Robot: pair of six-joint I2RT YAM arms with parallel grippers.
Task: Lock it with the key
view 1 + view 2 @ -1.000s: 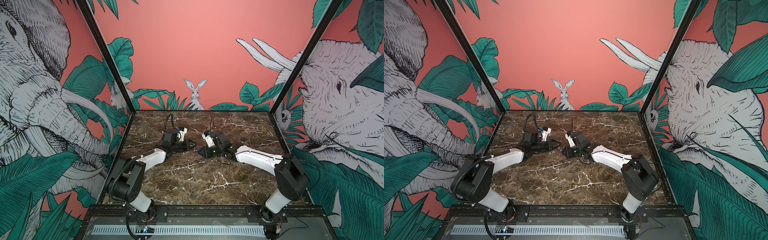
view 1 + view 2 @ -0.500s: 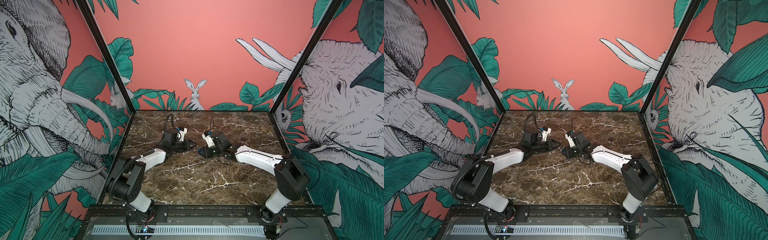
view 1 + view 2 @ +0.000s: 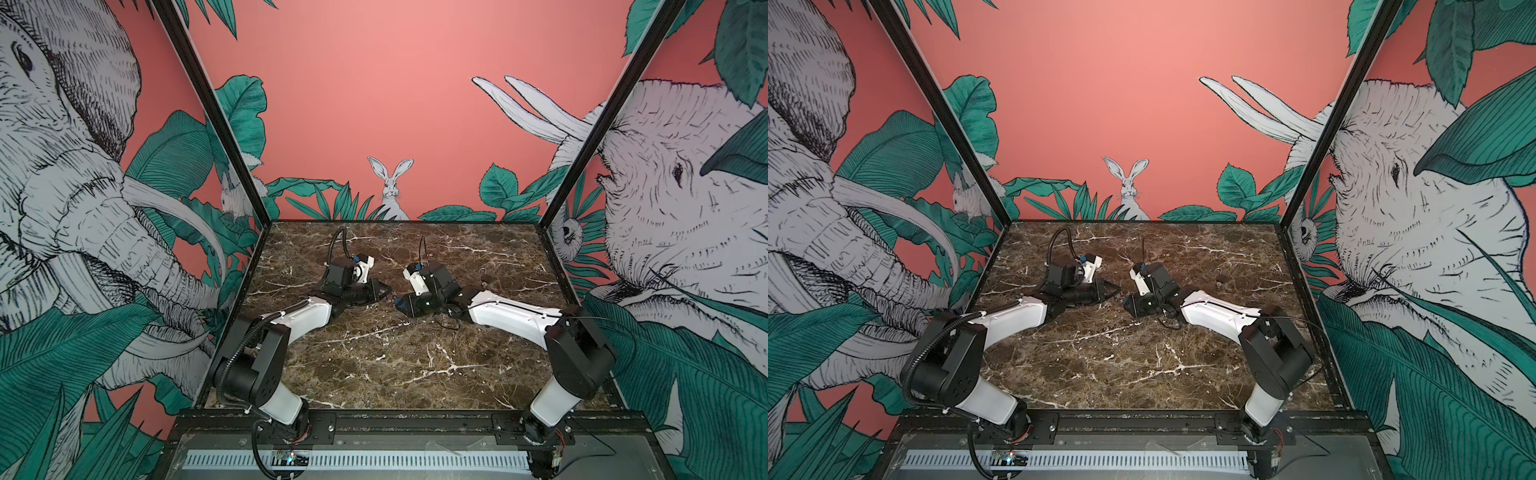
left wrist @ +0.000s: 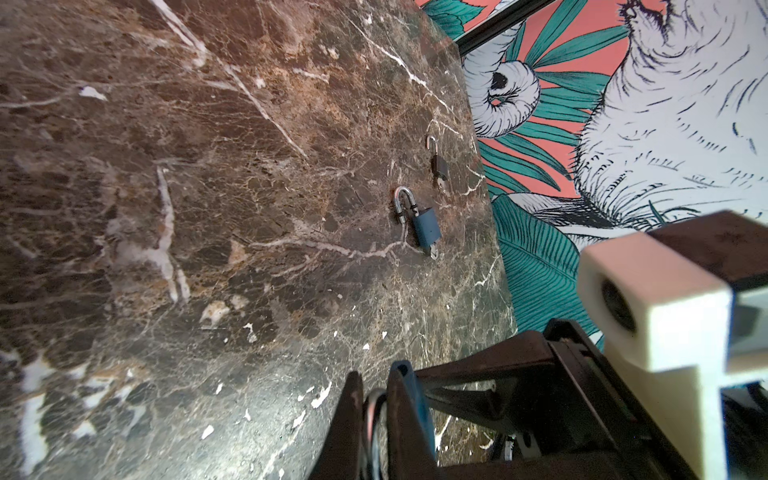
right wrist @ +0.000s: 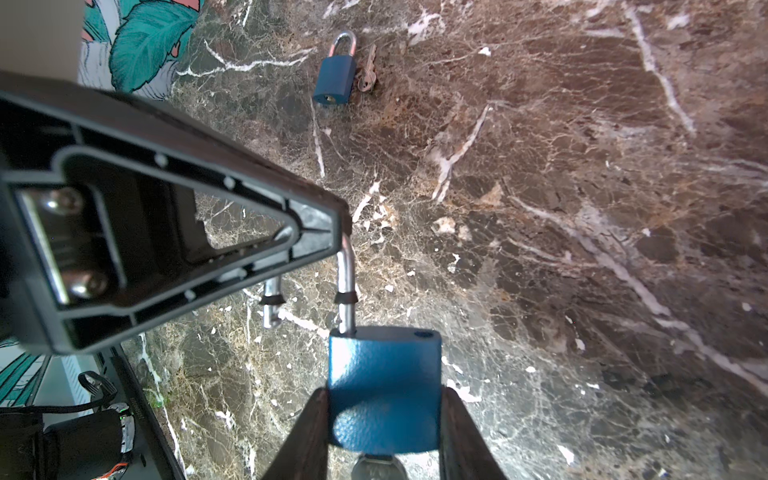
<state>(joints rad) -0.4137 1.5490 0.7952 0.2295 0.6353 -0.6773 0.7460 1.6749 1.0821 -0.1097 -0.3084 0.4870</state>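
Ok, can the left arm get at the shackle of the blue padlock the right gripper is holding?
Likely yes. The right gripper holds the blue padlock by its body, leaving the open shackle sticking out, and the left gripper is closing around its bend, with nothing between.

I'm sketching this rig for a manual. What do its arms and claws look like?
The left arm and right arm have white shells between bulky black joints. A ribbed black hose runs along the left one; a thin black cable follows the right. The left claw and right claw have black, tapering fingers.
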